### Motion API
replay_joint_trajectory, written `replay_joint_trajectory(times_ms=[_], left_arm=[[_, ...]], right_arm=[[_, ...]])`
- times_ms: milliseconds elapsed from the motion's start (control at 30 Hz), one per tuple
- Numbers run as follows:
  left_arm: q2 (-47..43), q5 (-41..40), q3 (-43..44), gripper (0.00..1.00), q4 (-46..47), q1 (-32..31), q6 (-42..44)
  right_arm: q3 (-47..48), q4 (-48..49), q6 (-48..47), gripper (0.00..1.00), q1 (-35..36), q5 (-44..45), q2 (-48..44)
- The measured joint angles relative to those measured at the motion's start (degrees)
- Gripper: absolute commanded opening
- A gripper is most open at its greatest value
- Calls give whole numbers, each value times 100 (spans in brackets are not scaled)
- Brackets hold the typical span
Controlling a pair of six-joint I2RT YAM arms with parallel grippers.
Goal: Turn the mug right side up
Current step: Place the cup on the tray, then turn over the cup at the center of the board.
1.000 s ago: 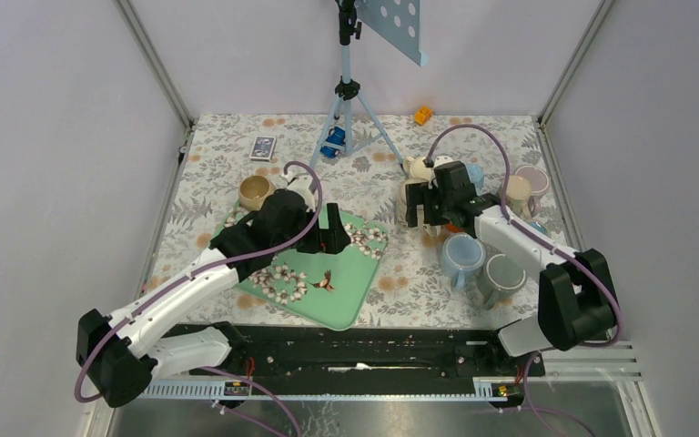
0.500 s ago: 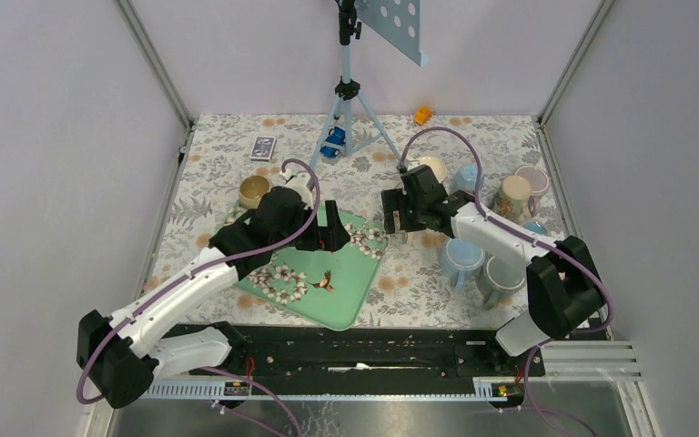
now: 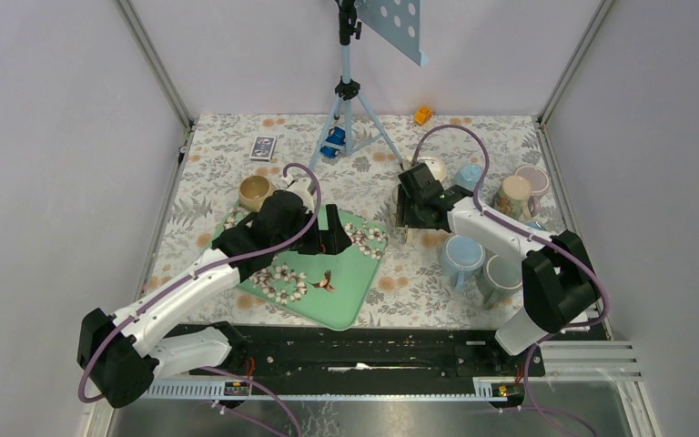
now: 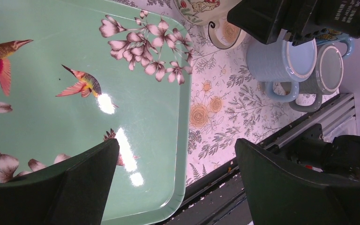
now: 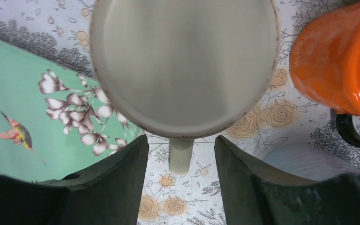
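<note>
Flanking mug handle: parted right jaws.

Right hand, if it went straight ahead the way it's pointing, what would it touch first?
Probably the handle of the cream mug, lined up between the right hand's open fingers; depth is unclear.

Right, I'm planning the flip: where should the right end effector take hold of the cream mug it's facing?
Probably the handle. The cream mug seems to stand base up, with its handle pointing into the gap of the open right end effector. So come in from that side, one finger on each flank. The orange mug crowds the body's wall.
</note>
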Motion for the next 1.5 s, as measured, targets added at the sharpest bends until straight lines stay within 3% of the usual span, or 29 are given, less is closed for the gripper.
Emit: replay_joint_trajectory(times_ms=[233,833,1067,1200,1500], left_arm=[[4,24,-57,99,63,0,-11],[22,140,-144,99,181,9,-28],[22,190,-151,99,190,42,-35],[22,225,-173,99,232,44,-55],[22,501,-389,99,446,155,-361]], right_arm=[[-428,280,321,52,-2,234,0],[-487,669,546,35,22,533,90],[-468,741,549,22,57,629,212],[-461,719,546,0,57,651,214],[-413,494,509,0,57,706,170]])
